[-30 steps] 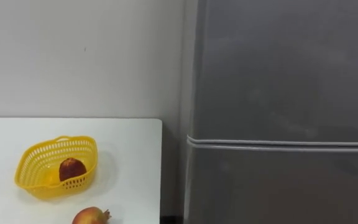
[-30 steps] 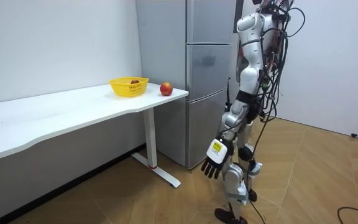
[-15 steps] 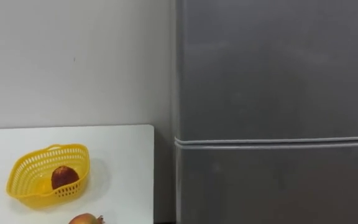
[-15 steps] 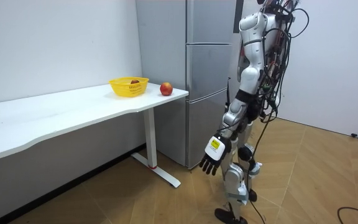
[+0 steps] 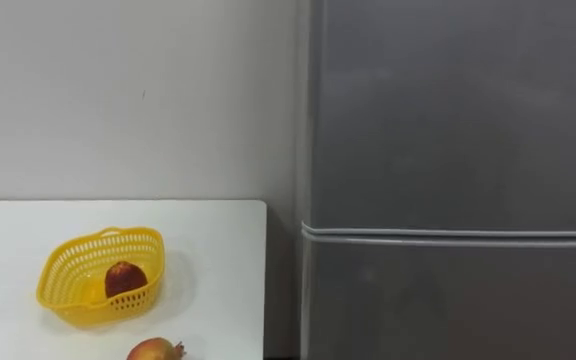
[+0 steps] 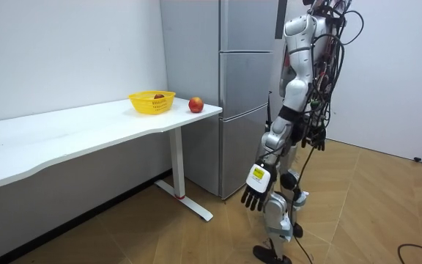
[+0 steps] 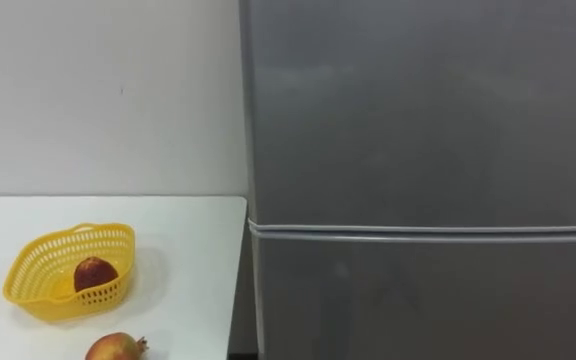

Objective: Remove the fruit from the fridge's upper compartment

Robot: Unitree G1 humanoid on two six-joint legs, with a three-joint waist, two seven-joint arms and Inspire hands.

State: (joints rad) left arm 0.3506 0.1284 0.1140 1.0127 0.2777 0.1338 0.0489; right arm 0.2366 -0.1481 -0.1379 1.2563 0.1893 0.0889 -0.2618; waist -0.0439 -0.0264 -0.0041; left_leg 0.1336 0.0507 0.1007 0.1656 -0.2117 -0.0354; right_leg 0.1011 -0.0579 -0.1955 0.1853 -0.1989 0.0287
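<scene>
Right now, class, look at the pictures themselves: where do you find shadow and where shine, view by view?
Left eye view: the yellow basket throws a faint, soft shadow to its right on the white table; the fridge door carries a dull, smudgy sheen, no hard glare. Room view: deep shade lies under the table, against the wall.

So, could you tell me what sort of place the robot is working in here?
Likely a test room set up as a kitchen corner: a tall grey fridge with its doors shut, and beside it a white table carrying a yellow basket with fruit.
</scene>
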